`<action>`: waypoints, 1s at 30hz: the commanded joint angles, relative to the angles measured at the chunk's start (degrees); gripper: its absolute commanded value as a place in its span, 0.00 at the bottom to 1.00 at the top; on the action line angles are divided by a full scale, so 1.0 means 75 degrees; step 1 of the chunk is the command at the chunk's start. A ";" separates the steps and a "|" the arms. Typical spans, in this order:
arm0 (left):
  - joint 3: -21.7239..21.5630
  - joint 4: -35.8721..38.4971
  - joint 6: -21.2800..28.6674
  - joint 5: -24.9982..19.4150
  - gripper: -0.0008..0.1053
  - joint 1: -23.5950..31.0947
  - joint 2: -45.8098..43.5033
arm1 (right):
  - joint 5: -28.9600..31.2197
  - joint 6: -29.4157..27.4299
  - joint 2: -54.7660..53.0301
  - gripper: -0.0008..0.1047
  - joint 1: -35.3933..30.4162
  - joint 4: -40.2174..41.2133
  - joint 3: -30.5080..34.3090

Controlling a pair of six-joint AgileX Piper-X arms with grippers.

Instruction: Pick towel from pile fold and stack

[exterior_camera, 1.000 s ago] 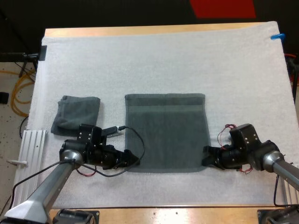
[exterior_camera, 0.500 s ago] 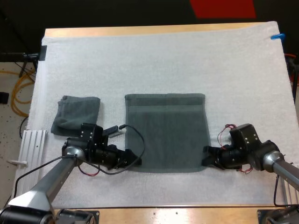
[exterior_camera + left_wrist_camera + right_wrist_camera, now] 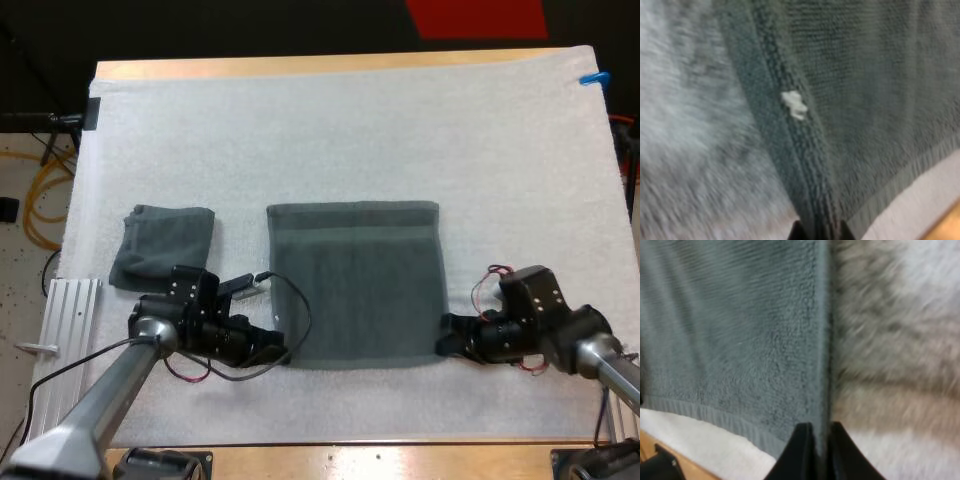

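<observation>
Wooden tabletop (image 3: 300, 68) carries a white mat (image 3: 350, 130), and on the mat lie two dark grey-green towels. One, the spread towel (image 3: 355, 285), lies flat between the two end effectors, reaching away from them across the mat. The left end effector (image 3: 282, 352) sits at its near left corner, and the left wrist view shows the two black fingers (image 3: 799, 231) clamped on the towel's thick hem from both sides. One fleck of white lint (image 3: 794, 105) clings to that hem a little beyond the fingers. The right end effector (image 3: 444, 341) sits at the near right corner, and in the right wrist view its two fingers (image 3: 801, 450) pinch the towel's side edge between them, with bare mat on their outer side. The second towel (image 3: 160, 245), smaller and loosely folded, lies on the mat to the outer left of the left end effector and farther across, apart from both the end effector and the spread towel.
</observation>
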 commanded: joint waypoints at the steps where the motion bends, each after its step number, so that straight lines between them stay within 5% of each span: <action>1: -0.0040 0.0664 0.0253 0.0120 0.01 -0.0045 -0.0375 | 0.0030 -0.0087 -0.0450 0.01 0.0109 0.0466 0.0012; 5: 0.0022 0.1462 0.0577 -0.0083 0.01 -0.0045 -0.0978 | 0.0487 0.0080 -0.1419 0.01 0.0611 0.1041 0.0012; 9: 0.0033 0.1127 0.0412 -0.0099 0.01 -0.0039 -0.1077 | 0.1090 0.0637 -0.1762 0.01 0.0928 0.0808 0.0012; 22: 0.0033 -0.3399 -0.2464 0.0120 0.01 0.0020 -0.0073 | 0.1198 0.2722 0.0203 0.01 -0.0053 -0.3263 -0.0031; 30: -0.0214 -0.5539 -0.3270 -0.0187 0.01 0.0020 0.1197 | 0.0819 0.2713 0.1602 0.01 -0.0542 -0.4146 -0.0708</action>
